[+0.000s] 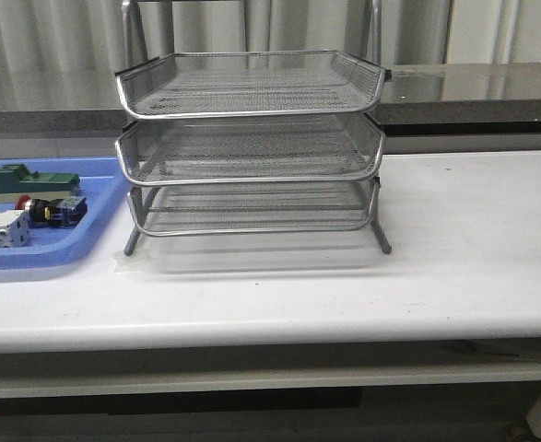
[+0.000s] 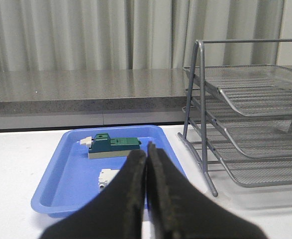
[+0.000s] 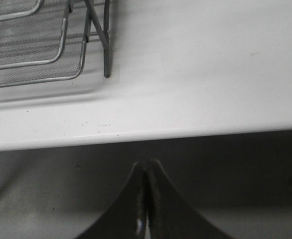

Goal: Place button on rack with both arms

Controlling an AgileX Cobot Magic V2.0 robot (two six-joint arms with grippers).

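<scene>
The button (image 1: pixel 53 211), red head and blue-black rear block, lies in the blue tray (image 1: pixel 86 244) at the left of the front view. The silver three-tier wire rack (image 1: pixel 252 147) stands at the table's middle; all tiers look empty. It also shows in the left wrist view (image 2: pixel 245 119) and the right wrist view (image 3: pixel 36 45). My left gripper (image 2: pixel 146 149) is shut and empty, in front of the tray; its fingers hide the button. My right gripper (image 3: pixel 146 164) is shut and empty, above and in front of the table's front edge. Neither arm shows in the front view.
In the blue tray (image 2: pixel 61 179) lie a green flat block (image 2: pixel 111 147) (image 1: pixel 26 180) and a white switch unit (image 2: pixel 108 175) (image 1: pixel 1 230). A grey counter (image 1: pixel 491 92) runs behind the white table (image 1: pixel 454 258).
</scene>
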